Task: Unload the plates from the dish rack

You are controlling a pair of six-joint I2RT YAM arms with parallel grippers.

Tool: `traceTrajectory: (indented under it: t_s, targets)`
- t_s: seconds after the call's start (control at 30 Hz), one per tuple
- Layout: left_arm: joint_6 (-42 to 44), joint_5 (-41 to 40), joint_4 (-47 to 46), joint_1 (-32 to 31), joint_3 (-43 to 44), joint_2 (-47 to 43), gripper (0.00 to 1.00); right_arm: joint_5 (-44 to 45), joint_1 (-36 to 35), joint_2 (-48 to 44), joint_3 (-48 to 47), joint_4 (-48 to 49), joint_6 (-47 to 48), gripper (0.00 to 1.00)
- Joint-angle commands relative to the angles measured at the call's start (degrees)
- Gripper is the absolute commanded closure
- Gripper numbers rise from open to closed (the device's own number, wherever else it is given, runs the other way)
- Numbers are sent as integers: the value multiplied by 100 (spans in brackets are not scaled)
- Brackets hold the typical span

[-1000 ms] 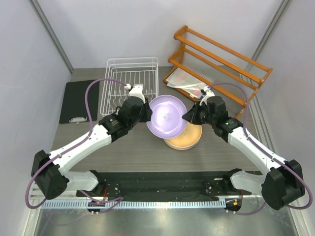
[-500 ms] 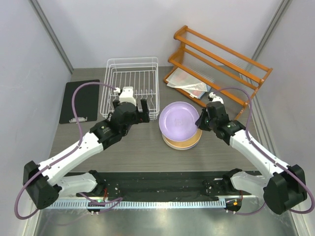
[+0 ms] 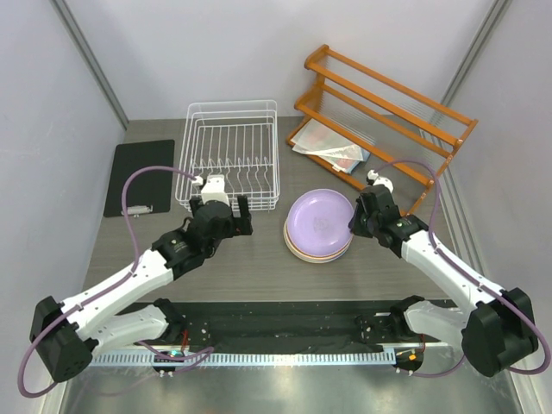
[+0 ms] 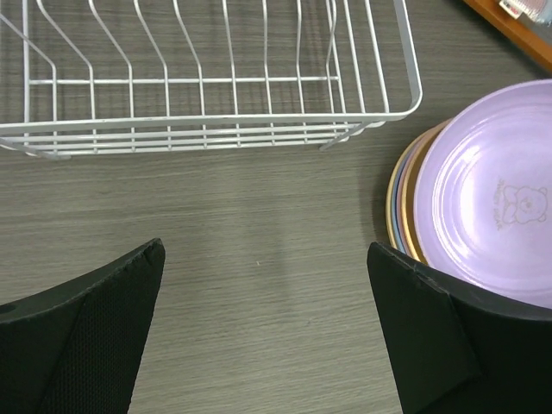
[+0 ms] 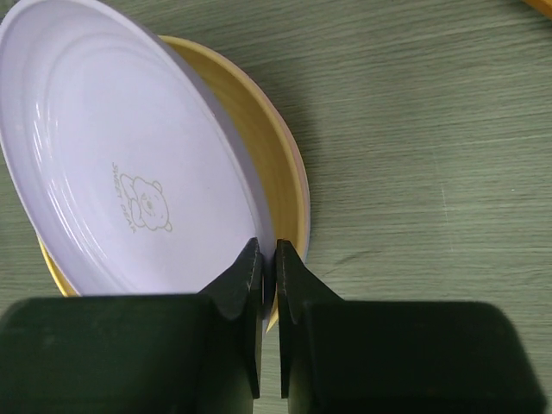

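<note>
1 lilac plate (image 3: 318,221) tilts face-up on the stack (image 4: 400,194).

There was one dish rack (image 3: 233,147), one stack of plates (image 3: 317,217) too tightly nested to count, one orange wooden shelf (image 3: 388,103) and one black clipboard (image 3: 142,177).

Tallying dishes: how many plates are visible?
5, all in one stack beside the dish rack: lilac plate on top, four coloured rims under it; more could be hidden.

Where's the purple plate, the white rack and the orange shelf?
lilac plate (image 3: 317,217), top view, its centre.
dish rack (image 4: 207,138), left wrist view, its near wire wall.
orange shelf (image 3: 390,82), top view, its top rail.
</note>
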State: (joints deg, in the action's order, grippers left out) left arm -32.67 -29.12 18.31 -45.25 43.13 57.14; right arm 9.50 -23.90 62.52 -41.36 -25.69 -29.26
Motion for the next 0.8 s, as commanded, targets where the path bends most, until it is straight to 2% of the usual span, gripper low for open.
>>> traceTrajectory:
  t_s: [0.0,0.13,0.2,0.23,0.27,0.37,0.4,0.57,0.77]
  targets:
    - [-74,-278,-55,-10,-24,-283,1,-70,-1,-3,76,381,16,86]
    - [-3,-427,-2,-18,2,-406,0,-264,0,137,67,469,51,83]
    - [50,-436,-29,-18,19,-459,1,-352,-1,181,50,504,87,76]
    - [67,-419,-37,-18,20,-476,1,-369,-1,190,32,504,87,71]
    - [128,-410,-38,-18,28,-485,0,-370,-1,182,23,495,95,61]
    - [155,-445,-11,-18,81,-485,1,-134,-9,7,-12,417,113,40]
    - [181,-471,6,-18,90,-494,1,-54,-1,-55,-38,355,148,36]
    - [287,-761,-46,-18,177,-520,1,570,-9,-486,-231,135,324,26]
    - [761,-1253,-239,-10,449,-406,1,1852,-9,-733,-162,554,763,21]
